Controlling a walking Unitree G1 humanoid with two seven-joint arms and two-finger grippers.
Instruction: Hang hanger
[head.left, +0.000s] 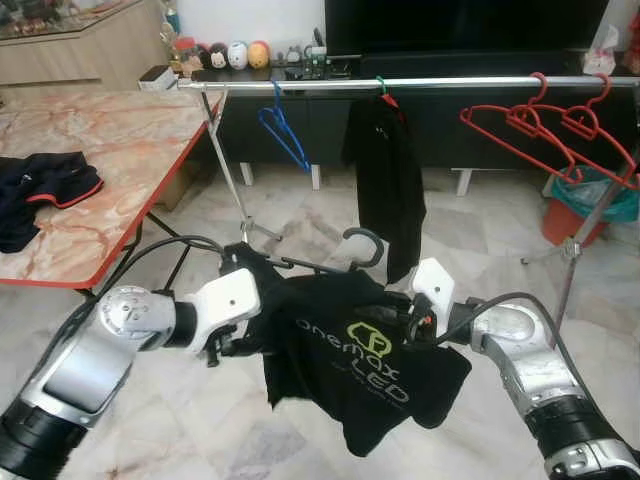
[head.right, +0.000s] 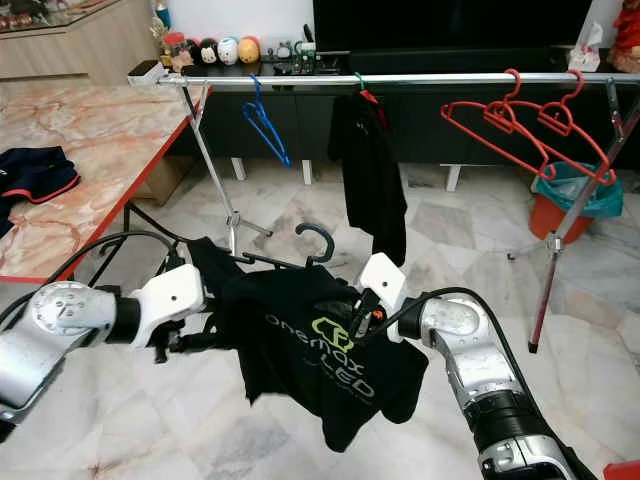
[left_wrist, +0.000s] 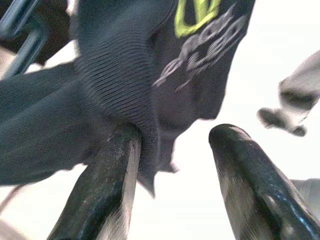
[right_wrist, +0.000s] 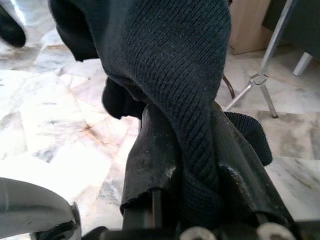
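While the black knit T-shirt with the lime-and-grey logo (head.left: 350, 365) sags between both arms, the dark metal hanger (head.left: 362, 240) inside it should be lifted level so its curved hook clears and drops over the far chrome rail (head.left: 400, 84). To the left stands the marble-patterned, red-edged bench (head.left: 110, 150). The left end effector (left_wrist: 172, 165) is parted, ribbed cloth lying against one finger only. The right end effector (right_wrist: 187, 165) is pinched tight on a fold of stretchy fabric, which may slip.
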